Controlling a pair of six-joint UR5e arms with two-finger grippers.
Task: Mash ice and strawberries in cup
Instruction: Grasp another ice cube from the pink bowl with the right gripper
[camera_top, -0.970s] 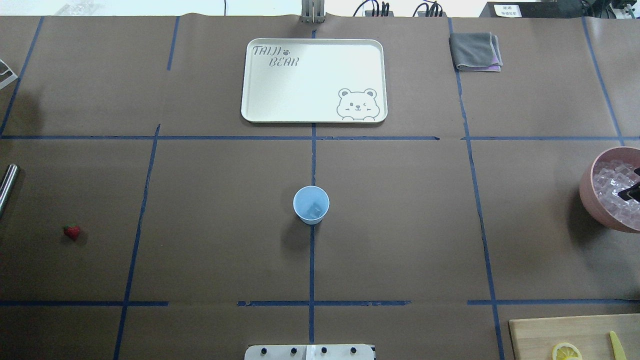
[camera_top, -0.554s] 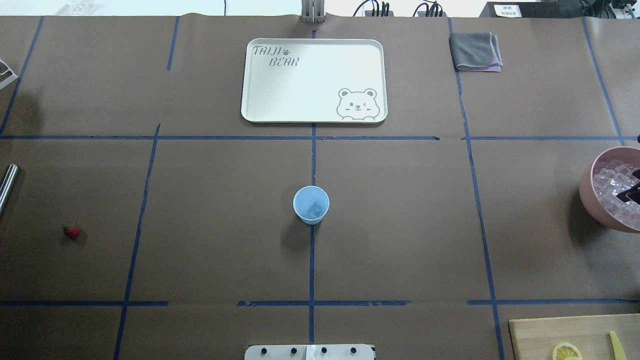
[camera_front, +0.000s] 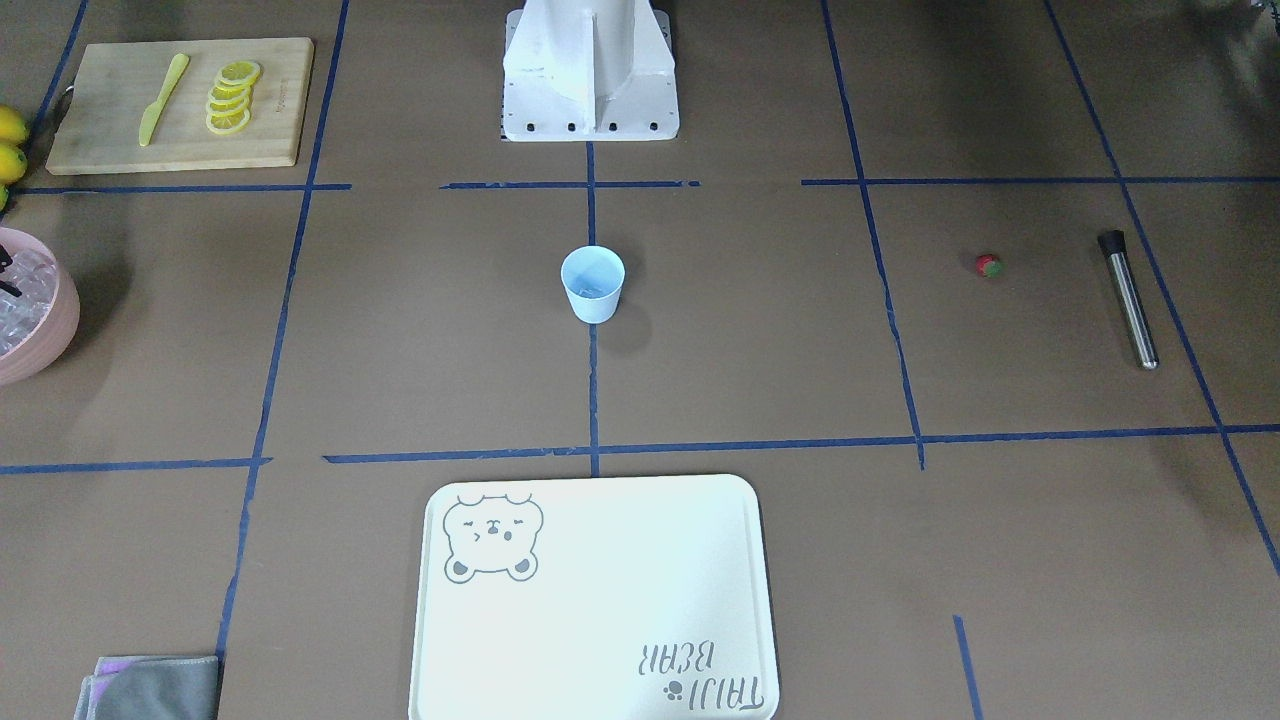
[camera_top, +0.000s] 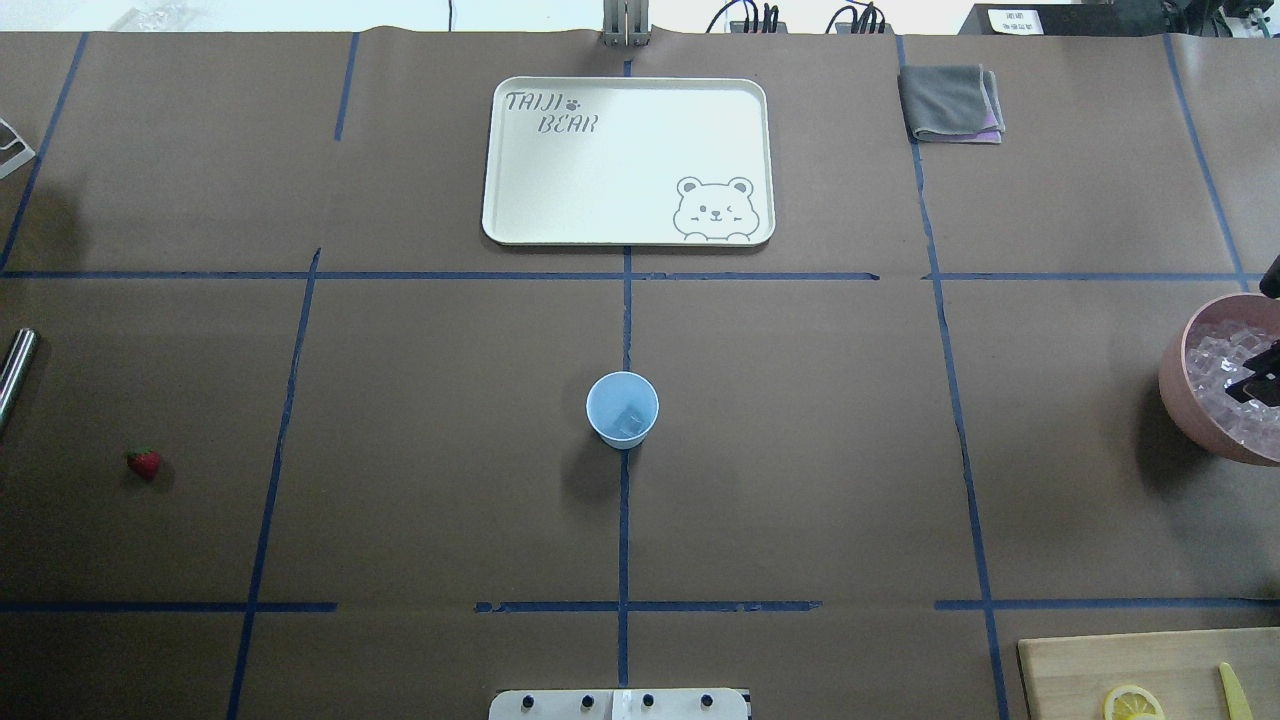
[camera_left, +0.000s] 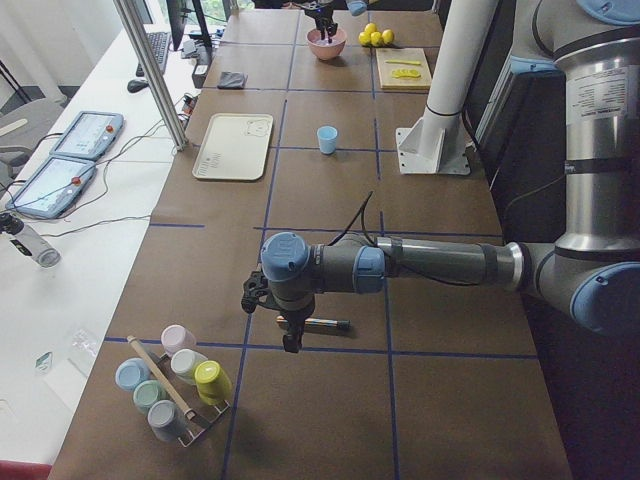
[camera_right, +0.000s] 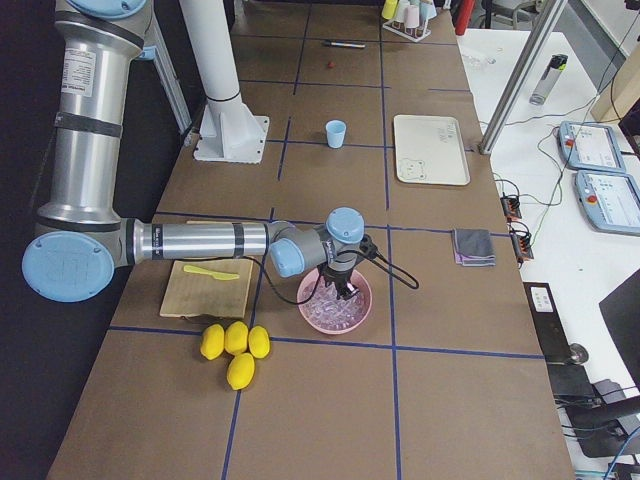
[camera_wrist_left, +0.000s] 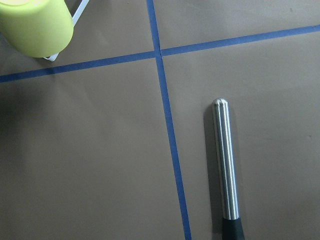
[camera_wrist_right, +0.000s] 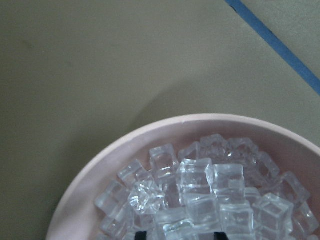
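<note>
At the middle of the table (camera_top: 450, 400), on a blue tape line (camera_top: 623, 530), the cup (camera_top: 622, 409) is stood upright, and a little ice (camera_top: 629, 423) is seen at its bottom. More of it is heaped in a pink bowl (camera_top: 1172, 385) at the table's right end, well apart from the cup. Over that heap the right gripper (camera_wrist_right: 179, 234) is held, and its two fingertips are spread apart, with several cubes lying between and below them. The strawberry (camera_top: 144, 463) is laid far to the left, well apart from the cup, and a metal rod (camera_wrist_left: 224, 160) with a black end is laid beyond it, near the table's left end. Above that rod the left gripper (camera_left: 291, 342) is held; whether its fingers are spread or closed cannot be told. A white tray (camera_top: 620, 160) is set on the far side of the cup, and a wooden board (camera_front: 100, 140) bearing lemon slices (camera_front: 230, 95) is placed near the bowl.
</note>
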